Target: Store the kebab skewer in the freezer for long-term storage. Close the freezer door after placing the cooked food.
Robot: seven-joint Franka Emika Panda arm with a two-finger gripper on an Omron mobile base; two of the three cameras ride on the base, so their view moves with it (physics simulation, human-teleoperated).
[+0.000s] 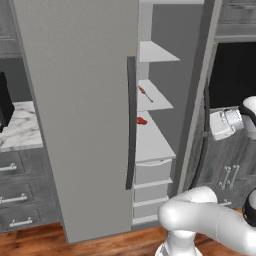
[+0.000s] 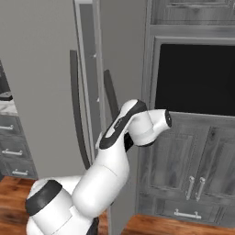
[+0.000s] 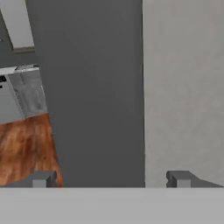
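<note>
Lying on freezer point(image 1: 159, 127) shelf: kebab skewer point(image 1: 145, 93); freezer door point(image 1: 85, 120) ajar; end effector point(image 3: 111, 179) wide open, empty.

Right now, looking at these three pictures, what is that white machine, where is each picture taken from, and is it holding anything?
The white machine is a robot arm on a base that can drive, in a simulated kitchen. Two cameras ride on the base, behind the arm on either side; the third sits on the hand and looks along the gripper, whose two dark fingertips stand wide apart with nothing between them. In the left base view the freezer door stands open. Inside the freezer, the kebab skewer lies on a white shelf, and a small red lump lies on the shelf below. The dark rectangle is a built-in oven.
</note>
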